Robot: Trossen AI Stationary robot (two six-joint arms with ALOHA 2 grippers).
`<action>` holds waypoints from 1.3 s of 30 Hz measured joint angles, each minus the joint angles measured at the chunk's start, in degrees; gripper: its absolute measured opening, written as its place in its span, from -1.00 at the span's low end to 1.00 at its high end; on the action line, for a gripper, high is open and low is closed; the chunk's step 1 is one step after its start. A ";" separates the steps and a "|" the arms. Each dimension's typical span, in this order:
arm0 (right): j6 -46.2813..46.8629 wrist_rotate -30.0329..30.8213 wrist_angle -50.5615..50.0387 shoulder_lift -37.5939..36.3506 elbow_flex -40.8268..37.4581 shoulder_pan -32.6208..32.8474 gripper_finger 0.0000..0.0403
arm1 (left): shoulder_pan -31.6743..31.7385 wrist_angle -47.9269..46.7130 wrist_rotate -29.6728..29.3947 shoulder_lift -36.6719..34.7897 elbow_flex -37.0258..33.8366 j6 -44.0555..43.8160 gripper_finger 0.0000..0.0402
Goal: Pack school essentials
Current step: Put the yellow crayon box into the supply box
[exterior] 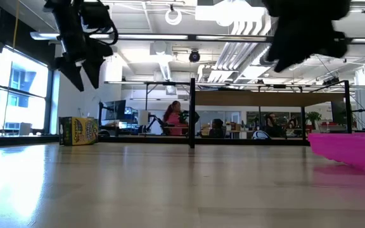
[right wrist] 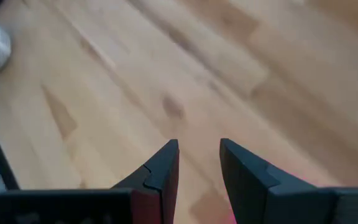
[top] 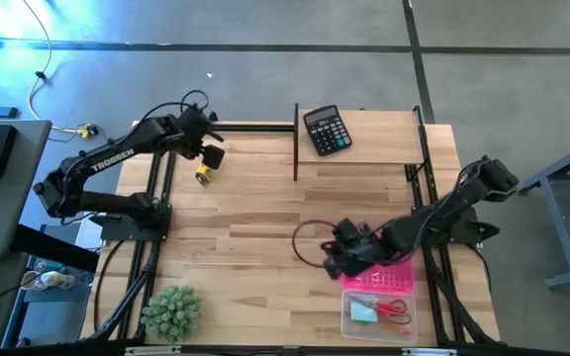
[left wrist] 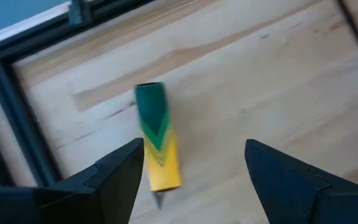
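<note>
School essentials are split between two spots: a small yellow-and-green stick-shaped item point(left wrist: 156, 142) lies on the pale wooden table point(top: 255, 218) directly under the left pincer point(left wrist: 194, 163), between its two fingers in the left wrist view, while red-handled scissors point(top: 396, 309) and a light-blue square notepad point(top: 363, 313) already sit in the pink-and-clear plastic case point(top: 349, 318) just beyond the right pincer point(right wrist: 199, 163) on the near side. Judging by this, the step in hand is fetching the yellow-and-green item, with packing partly done. The left pincer is spread wide and holds nothing, hanging above the table at the far left corner, its arm reaching forward and bent down at the wrist. The next move would call for lowering straight down so the fingers straddle the item across its narrow width, then closing; it lies slightly skewed to the fingers, so a small wrist turn may help. The right pincer is parted only narrowly and empty, well above bare wood at the case's far edge, its arm stretched in from the right side. A black calculator point(top: 326, 130) lies well apart at the far edge, and a green spiky plant point(top: 171, 311) stands at the near left.
</note>
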 joint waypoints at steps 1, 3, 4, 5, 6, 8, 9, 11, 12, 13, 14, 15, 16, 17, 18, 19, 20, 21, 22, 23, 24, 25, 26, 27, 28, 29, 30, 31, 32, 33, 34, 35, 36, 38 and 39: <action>-1.49 0.25 0.02 0.00 0.58 -1.11 -0.46 | 0.42 0.01 -0.12 0.45 0.00 0.66 0.33; -4.22 0.24 0.02 0.00 1.53 -3.33 -0.46 | 1.26 0.01 0.09 1.30 0.00 1.99 0.33; -5.60 0.21 0.00 0.00 1.91 -4.34 -0.46 | 1.57 0.02 0.39 1.84 0.00 2.64 0.33; -6.89 0.22 0.00 0.00 2.26 -5.34 -0.47 | 1.73 0.02 0.73 2.62 0.00 3.25 0.33; -8.13 0.23 0.00 0.00 2.61 -6.32 -0.46 | 1.87 0.02 0.71 3.39 0.00 3.85 0.33; -10.34 0.20 -0.03 0.00 3.13 -8.18 -0.46 | 1.85 0.02 0.14 5.07 0.00 4.31 0.33; -11.42 0.19 -0.02 0.00 3.43 -9.05 -0.46 | 1.85 0.02 0.01 5.93 0.00 4.17 0.33; -14.09 0.03 0.00 0.00 3.95 -10.54 -0.47 | 1.85 0.05 -0.01 7.45 0.00 3.69 0.33; -15.59 -0.17 0.00 0.00 4.16 -11.21 -0.47 | 1.85 0.06 -0.01 8.06 0.00 3.55 0.33; -17.32 -0.29 -0.09 0.00 4.41 -11.84 -0.47 | 1.85 0.06 -0.04 8.71 0.00 3.34 0.33; -18.98 -0.44 -0.12 0.00 4.63 -12.46 -0.47 | 1.85 0.06 -0.22 9.38 0.00 2.81 0.33; -20.37 -0.87 -0.11 0.00 4.86 -13.04 -0.46 | 1.83 0.04 -0.62 9.99 0.00 1.98 0.33; -21.69 -1.63 -0.22 0.00 5.16 -13.67 -0.47 | 1.85 0.04 -0.95 10.43 0.00 1.25 0.33; -22.85 -2.39 -0.22 0.00 5.42 -14.30 -0.47 | 1.85 0.05 -1.12 10.84 0.00 0.57 0.33; -23.91 -3.21 -0.21 0.00 5.68 -14.87 -0.47 | 1.85 0.06 -1.21 11.18 0.00 -0.04 0.33; -24.70 -3.69 -0.22 0.00 5.94 -15.35 -0.47 | 1.85 0.05 -1.26 11.58 0.00 -0.82 0.33; -25.59 -4.29 -0.26 0.00 6.17 -15.83 -0.46 | 1.85 0.06 -1.26 11.86 0.00 -1.55 0.33; -26.70 -4.71 -0.24 0.00 6.40 -16.26 -0.47 | 1.84 0.08 -1.34 12.07 0.00 -2.30 0.33; -27.66 -5.10 -0.30 0.00 6.66 -16.63 -0.47 | 1.83 0.10 -1.71 12.35 0.00 -2.92 0.33; -28.56 -5.31 -0.33 0.00 6.88 -17.01 -0.47 | 1.81 0.14 -2.16 12.69 0.00 -3.36 0.33; -29.41 -5.36 -0.45 0.00 7.18 -17.34 -0.47 | 1.81 0.15 -2.43 13.15 0.00 -3.86 0.33; -30.38 -5.41 -0.47 0.00 7.45 -17.66 -0.47 | 1.83 0.14 -2.52 13.60 0.00 -4.36 0.33; -31.39 -5.52 -0.46 0.00 7.77 -17.95 -0.47 | 1.83 0.16 -2.53 14.03 0.00 -4.98 0.33; -32.20 -5.54 -0.54 0.00 8.13 -18.21 -0.47 | 1.83 0.17 -2.54 14.50 0.00 -5.67 0.33; -33.15 -5.56 -0.81 0.00 8.49 -18.48 -0.47 | 1.83 0.16 -2.54 14.97 0.00 -6.12 0.33; -34.29 -5.58 -1.22 0.00 8.92 -18.72 -0.47 | 1.83 0.20 -2.55 15.40 0.00 -6.30 0.33; -35.04 -5.56 -1.77 0.00 9.43 -18.96 -0.47 | 1.83 0.30 -2.55 15.86 0.00 -6.60 0.33; -35.84 -5.56 -2.63 0.00 10.06 -19.22 -0.47 | 1.70 0.37 -2.53 16.41 0.00 -7.04 0.33; -36.59 -5.58 -3.54 0.00 10.72 -19.47 -0.47 | 1.59 0.36 -2.53 16.99 0.00 -7.51 0.33; -37.29 -5.56 -4.66 0.00 11.50 -19.68 -0.47 | 1.43 0.34 -2.53 17.53 0.00 -7.70 0.33; -37.86 -5.56 -5.91 0.00 12.32 -19.96 -0.47 | 1.35 0.34 -2.53 17.99 0.00 -7.81 0.33; -38.30 -5.56 -7.25 0.00 13.15 -20.24 -0.47 | 1.32 0.33 -2.52 18.41 0.00 -7.96 0.33; -38.70 -5.56 -8.77 0.00 14.06 -20.51 -0.47 | 1.31 0.30 -2.47 18.79 0.00 -8.16 0.33; -39.32 -5.56 -11.52 0.00 15.84 -21.03 -0.47 | 1.32 0.30 -2.31 19.32 0.00 -8.23 0.33; -39.57 -5.54 -12.91 0.00 16.72 -21.26 -0.47 | 1.31 0.30 -2.31 19.50 0.00 -8.25 0.32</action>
